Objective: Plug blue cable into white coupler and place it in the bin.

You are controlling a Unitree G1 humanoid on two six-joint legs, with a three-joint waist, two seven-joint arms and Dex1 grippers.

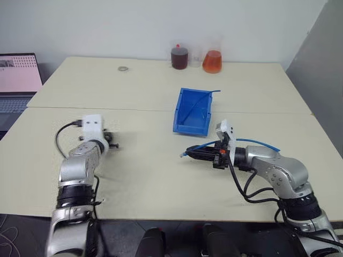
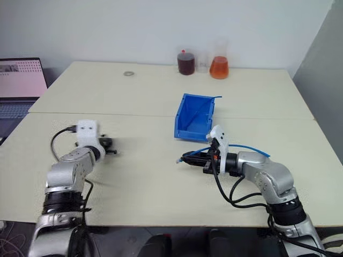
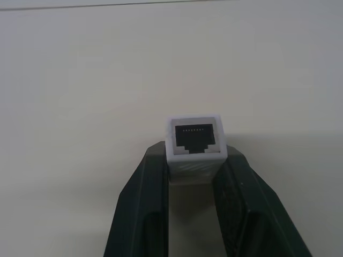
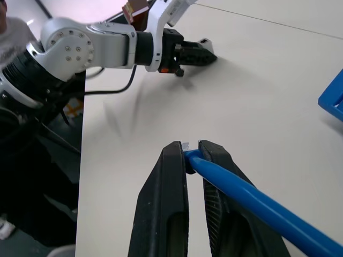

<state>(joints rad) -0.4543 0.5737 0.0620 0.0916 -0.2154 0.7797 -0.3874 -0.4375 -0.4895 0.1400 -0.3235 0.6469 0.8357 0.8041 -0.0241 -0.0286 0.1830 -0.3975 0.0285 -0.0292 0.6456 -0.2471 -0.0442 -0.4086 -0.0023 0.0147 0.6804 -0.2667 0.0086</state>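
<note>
Left gripper [image 3: 195, 160] clamped on the white coupler [image 3: 195, 140], socket facing out; right gripper [image 4: 192, 151] pinches the blue cable [image 4: 252, 206] near its plug. Hands well apart (bin [image 1: 193, 111] beyond). Risk: plug tilts, misses socket, pushes coupler askew.

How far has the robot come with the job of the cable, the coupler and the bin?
Done: both parts are picked up. The left tool is shut on the white coupler, socket facing outward; the right tool is shut on the blue cable near its plug end. In hand: the two tools are apart over the table, nothing plugged yet. Left: mating them and placing the pair in the bin.
</note>
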